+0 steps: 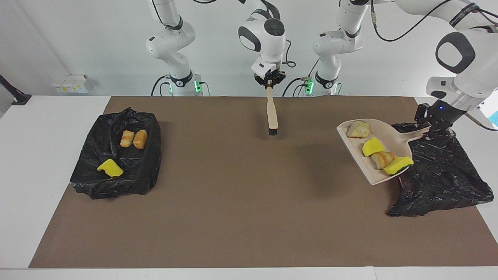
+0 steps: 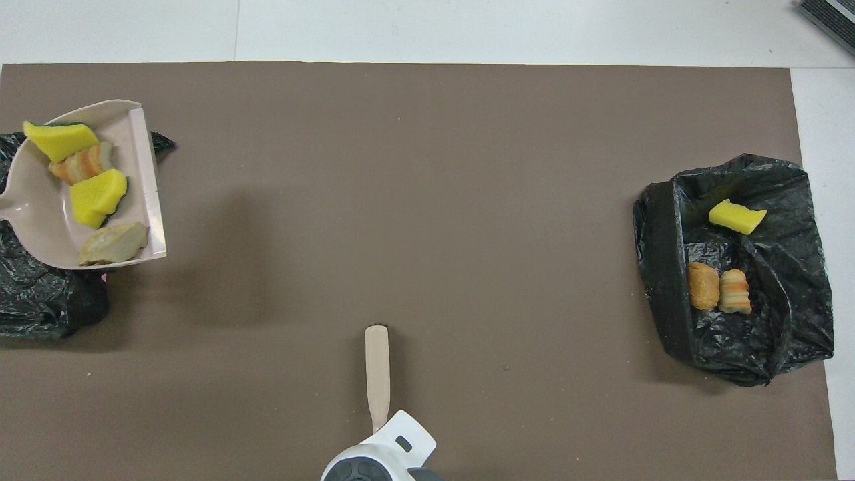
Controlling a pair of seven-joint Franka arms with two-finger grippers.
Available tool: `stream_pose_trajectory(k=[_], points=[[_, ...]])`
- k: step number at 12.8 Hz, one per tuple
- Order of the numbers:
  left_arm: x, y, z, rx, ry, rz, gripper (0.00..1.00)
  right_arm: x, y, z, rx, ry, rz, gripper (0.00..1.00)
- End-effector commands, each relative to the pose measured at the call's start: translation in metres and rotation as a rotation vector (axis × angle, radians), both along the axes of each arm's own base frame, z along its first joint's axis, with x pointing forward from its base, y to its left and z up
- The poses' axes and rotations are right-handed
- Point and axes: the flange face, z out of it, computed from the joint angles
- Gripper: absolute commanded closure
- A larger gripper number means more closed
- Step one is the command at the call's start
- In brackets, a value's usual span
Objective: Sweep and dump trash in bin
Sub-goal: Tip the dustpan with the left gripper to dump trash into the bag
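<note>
Loaded dustpan (image 2: 40, 227) over black bag (image 2: 40, 300)

Brown mat (image 1: 233, 217) lies flat over most of the white table (image 1: 42, 175). Bare white margins show at the right arm's end and along the edge farthest from the robots. A dark speck (image 2: 505, 367) sits on the mat near the robots, with a few paler crumbs nearby. Faint seam (image 2: 236, 30) crosses the bare table strip. A small white box-like fitting (image 1: 72, 83) sits against the white wall (image 1: 58, 42) at the right arm's end; what it is cannot be made out. Black angled post (image 1: 13, 93) stands on the table corner beside it, and a matching post (image 1: 480, 95) on the corner at the left arm's end. Dark ribbed object (image 2: 828, 13) is cut off at the overhead view's corner.
</note>
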Motion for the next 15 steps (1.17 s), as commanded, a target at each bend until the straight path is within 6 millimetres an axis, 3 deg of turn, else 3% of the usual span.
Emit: stream_pose_trajectory(k=[1, 3, 6, 7, 9, 12, 15], points=[[-0.004, 0.052, 0.015, -0.004, -0.003, -0.010, 1.00, -0.007, -0.006, -0.006, -0.002, -0.027, -0.024, 1.00], [-0.013, 0.083, 0.023, 0.042, -0.014, -0.009, 1.00, -0.008, -0.007, -0.008, -0.001, -0.024, -0.023, 1.00], [-0.014, 0.106, 0.027, 0.149, -0.041, -0.035, 1.00, -0.005, -0.009, -0.012, -0.003, -0.013, -0.031, 0.98], [-0.011, 0.111, 0.025, 0.211, -0.045, -0.063, 1.00, -0.002, -0.009, -0.012, -0.001, -0.014, -0.033, 0.87], [0.002, 0.121, 0.004, 0.251, -0.048, -0.127, 1.00, 0.000, -0.009, -0.012, 0.004, -0.017, -0.037, 0.65], [0.018, 0.133, -0.021, 0.387, -0.019, -0.233, 1.00, 0.003, -0.005, -0.012, 0.009, -0.017, -0.039, 0.56], [0.025, 0.130, -0.022, 0.568, 0.041, -0.230, 1.00, 0.018, -0.003, 0.002, 0.030, -0.028, -0.059, 0.44]])
